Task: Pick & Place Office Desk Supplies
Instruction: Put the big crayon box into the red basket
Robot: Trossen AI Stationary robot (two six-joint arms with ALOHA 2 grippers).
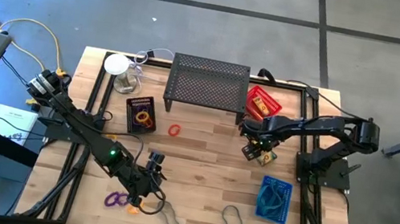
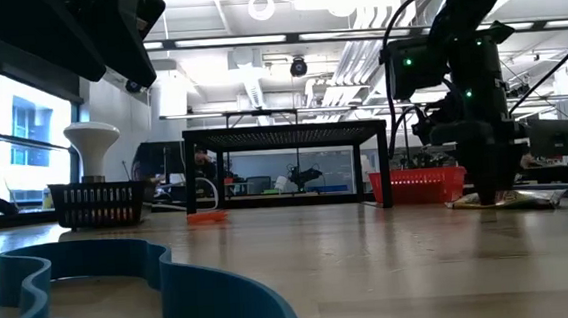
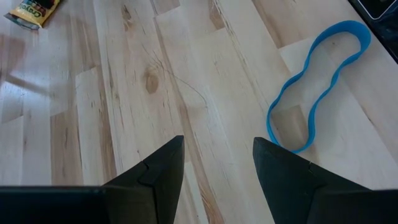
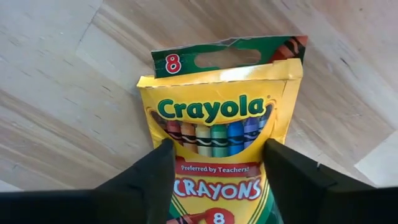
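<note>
We see the right gripper (image 4: 214,180) down over the flat yellow cardboard box of crayons (image 4: 217,134), which lies on the pale wooden tabletop (image 4: 68,106). Its jaws are over the box's lower half, one just inside each long edge; whether they already press it we cannot tell. The left gripper (image 3: 217,168) hangs above bare wood with jaws spread and nothing between them, a blue wavy rubber loop (image 3: 317,81) lying just beside one jaw.
</note>
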